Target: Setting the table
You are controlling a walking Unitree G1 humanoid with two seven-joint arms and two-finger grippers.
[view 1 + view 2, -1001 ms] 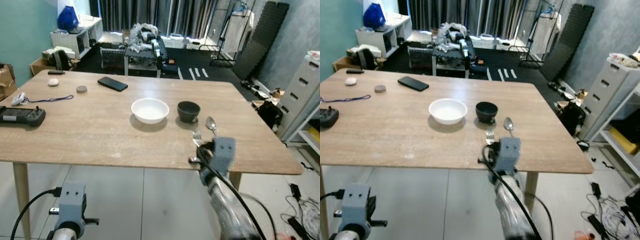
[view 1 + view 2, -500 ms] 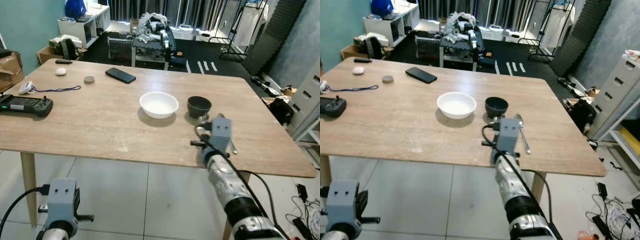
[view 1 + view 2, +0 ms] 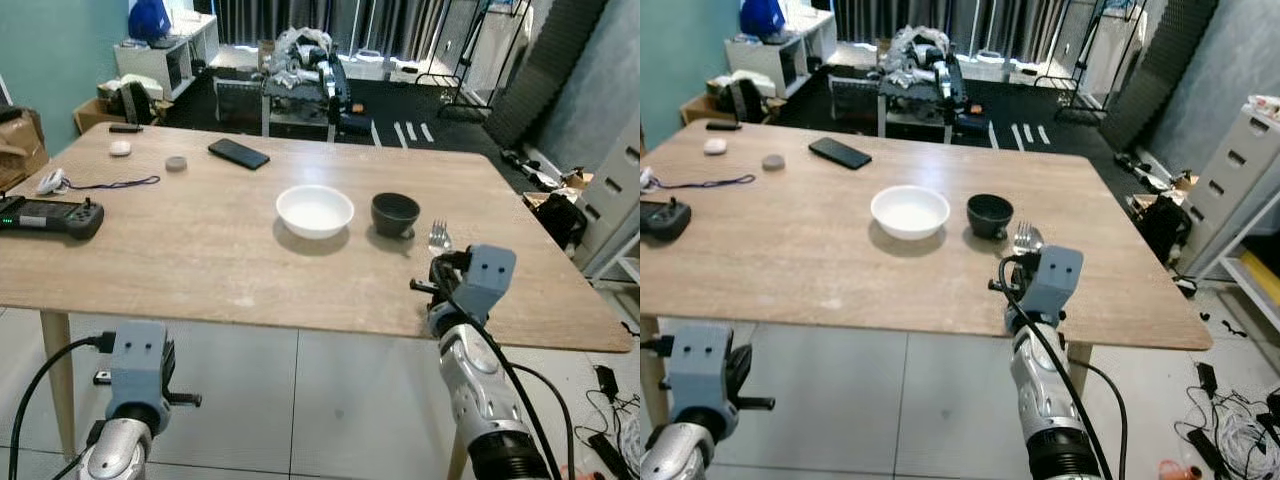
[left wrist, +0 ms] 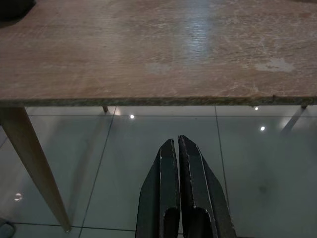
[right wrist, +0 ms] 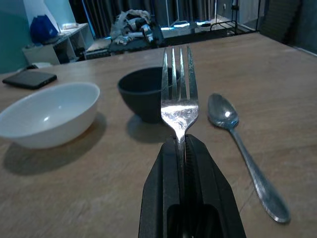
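My right gripper (image 5: 181, 141) is shut on the handle of a silver fork (image 5: 178, 94), which it holds level just above the wooden table (image 3: 200, 250), tines pointing away from me. A silver spoon (image 5: 242, 148) lies on the table right beside the fork. Past the tines stands a small black bowl (image 3: 395, 214), and to its left a white bowl (image 3: 315, 210). My left gripper (image 4: 177, 144) is shut with nothing in it and hangs below the table's front edge, over the tiled floor.
A black phone (image 3: 239, 153), a small round disc (image 3: 176, 162), a cord (image 3: 110, 183) and a black game controller (image 3: 45, 215) lie on the left part of the table. A cluttered cart (image 3: 300, 80) stands behind it, and grey drawers (image 3: 615, 190) at the right.
The camera has shifted. My right gripper, with the fork in it, has moved to the right, nearer the spoon. My left arm shows a little higher.
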